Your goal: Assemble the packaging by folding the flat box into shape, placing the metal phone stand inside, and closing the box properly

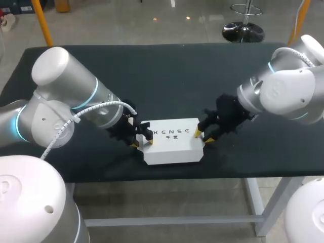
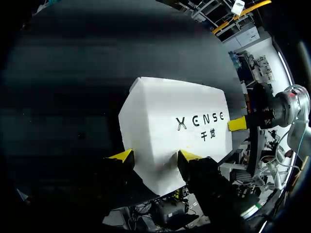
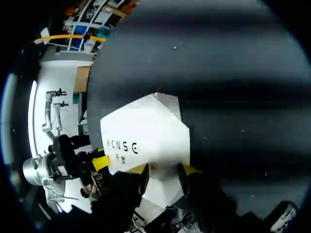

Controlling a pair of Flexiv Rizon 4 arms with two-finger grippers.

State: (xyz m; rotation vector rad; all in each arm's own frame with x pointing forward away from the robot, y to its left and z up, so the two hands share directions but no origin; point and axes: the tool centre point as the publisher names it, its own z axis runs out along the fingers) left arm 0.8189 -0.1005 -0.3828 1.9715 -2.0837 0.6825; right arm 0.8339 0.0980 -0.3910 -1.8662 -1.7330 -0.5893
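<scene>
Table (image 1: 167,66): flat top with a dark, matte covering.

Left arm (image 1: 61,96) and right arm (image 1: 283,96): smooth white rounded housings, each entering from its own side. A ribbed white cable (image 1: 66,126) runs along the left arm.

Box (image 1: 174,147): smooth white card formed into a shallow rectangular block, top face shut, dark lettering across it. It lies flat on the table near the front edge, between the two grippers.

Left gripper (image 1: 142,144): black body, fingers spread at the box's left end. One yellow tip rests on the top face and the other sits beside the end wall; it is not clamped.

Right gripper (image 1: 202,136): fingers likewise spread at the box's right end, one tip at the top edge and the other just beside the end; no grip.
</scene>
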